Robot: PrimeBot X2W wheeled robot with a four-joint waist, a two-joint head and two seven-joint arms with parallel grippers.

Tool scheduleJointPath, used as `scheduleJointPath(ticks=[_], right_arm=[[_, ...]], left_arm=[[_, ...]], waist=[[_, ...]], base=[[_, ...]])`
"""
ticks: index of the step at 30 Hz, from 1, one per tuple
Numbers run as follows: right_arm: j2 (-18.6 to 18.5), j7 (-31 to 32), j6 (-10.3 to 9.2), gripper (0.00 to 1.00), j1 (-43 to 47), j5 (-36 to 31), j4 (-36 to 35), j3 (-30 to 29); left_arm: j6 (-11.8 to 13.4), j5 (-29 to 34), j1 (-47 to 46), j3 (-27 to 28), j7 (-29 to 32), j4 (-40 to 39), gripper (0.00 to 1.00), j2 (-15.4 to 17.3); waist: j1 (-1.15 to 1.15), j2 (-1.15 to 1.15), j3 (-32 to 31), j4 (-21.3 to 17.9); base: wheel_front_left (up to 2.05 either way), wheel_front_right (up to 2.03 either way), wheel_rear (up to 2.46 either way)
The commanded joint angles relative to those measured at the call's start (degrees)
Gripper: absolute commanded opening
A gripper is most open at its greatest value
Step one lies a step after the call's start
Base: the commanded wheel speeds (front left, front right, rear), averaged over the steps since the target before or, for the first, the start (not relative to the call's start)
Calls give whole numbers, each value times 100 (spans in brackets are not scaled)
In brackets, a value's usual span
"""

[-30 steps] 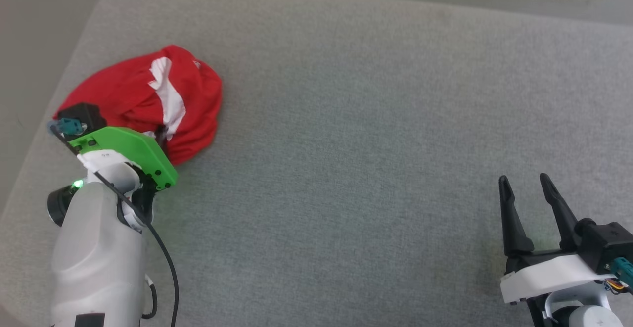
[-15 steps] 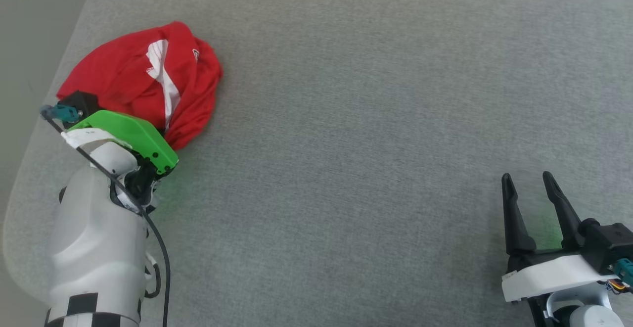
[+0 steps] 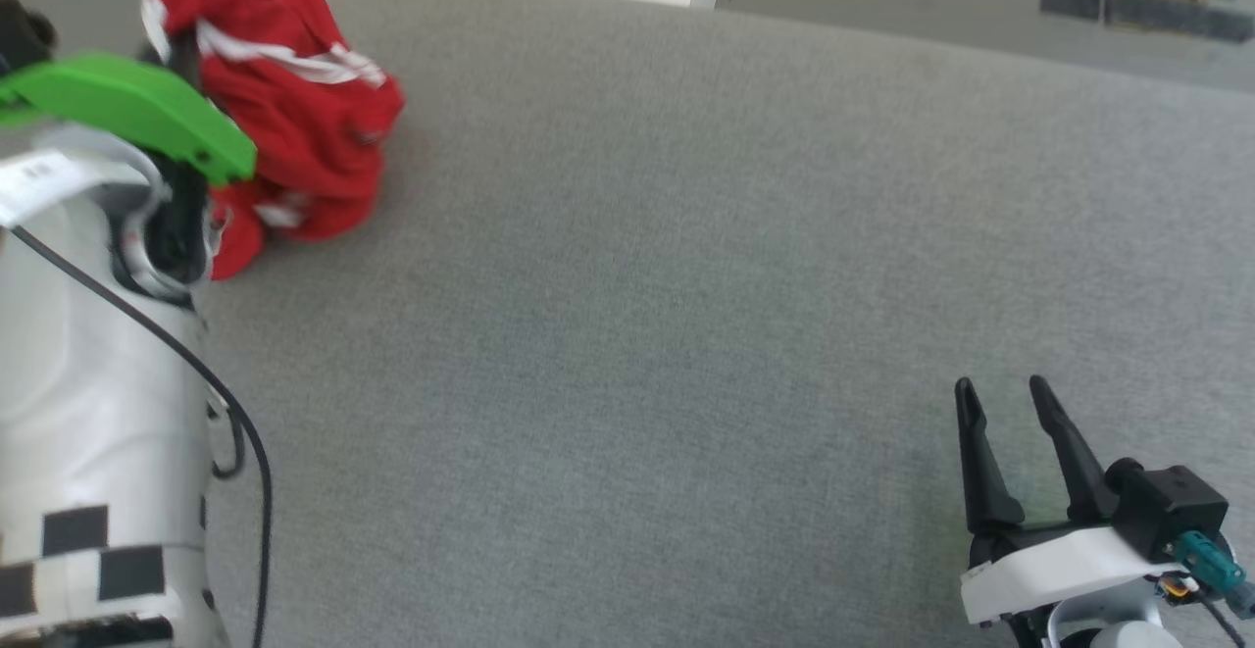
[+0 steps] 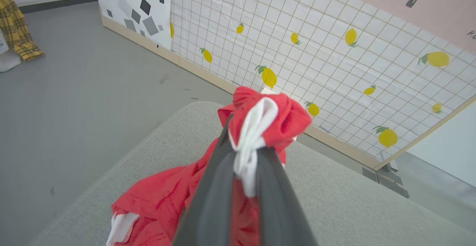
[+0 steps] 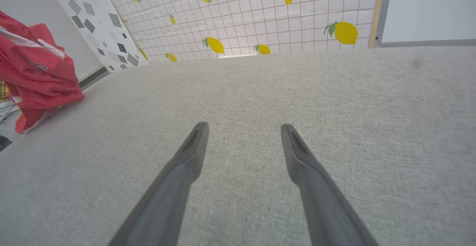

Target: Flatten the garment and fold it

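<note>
Left gripper (image 4: 246,141): the two dark fingers are clenched on a bunched fold of the red shorts (image 4: 286,121), with a strip of white trim pinched between the pads and a knot of red fabric bulging past the tips. Below the fingers the rest of the shorts hangs in crumpled folds, and its lowest folds lie on the grey padded surface (image 3: 686,285) near that surface's rounded corner. In the head view the bundle sits just beyond the green wrist plate (image 3: 127,104), on the side towards which the fingers point. Beyond the left fingertips stand a lemon-print grid panel (image 4: 334,52) and the grey floor (image 4: 74,71); far to the left of the fingers, a yellow plaid cloth (image 4: 16,34) lies on that floor. Right gripper (image 5: 243,127): the fingers are released and spread wide, pointing low across the padded surface, whose grey weave shows between them and past their tips. The shorts are well apart from this gripper, at the far left of the left finger in the right wrist view, with their lower edge touching the surface.
</note>
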Motion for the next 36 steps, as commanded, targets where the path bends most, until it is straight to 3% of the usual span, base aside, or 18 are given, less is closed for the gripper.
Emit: scheduleJointPath(ticks=[1, 8, 19, 28, 36], right_arm=[[0, -69, -9, 100, 1, 64, 74, 27], [0, -207, -9, 100, 95, 242, 438, 83], [0, -272, -9, 100, 251, 359, 711, -30], [0, -277, -9, 100, 399, 310, 673, -216], [0, -278, -9, 100, 401, 261, 593, -242]], left_arm=[[-77, 66, -198, -50, -22, -121, 0, 70], [-332, 41, -650, -379, 151, -742, 0, 108], [-500, -513, -937, -870, 493, -1587, 0, -367], [-539, -949, -508, -1425, 819, -1934, 0, -783], [-534, -852, 366, -2172, 856, -1661, 0, -984]], waist=[[0, 0, -346, -105], [0, 0, -842, -350], [0, 0, -1304, -875], [0, 0, -1427, -1376], [0, 0, -1300, -1681]], base=[[0, 0, 0], [0, 0, 0], [0, 0, 0], [0, 0, 0], [0, 0, 0]])
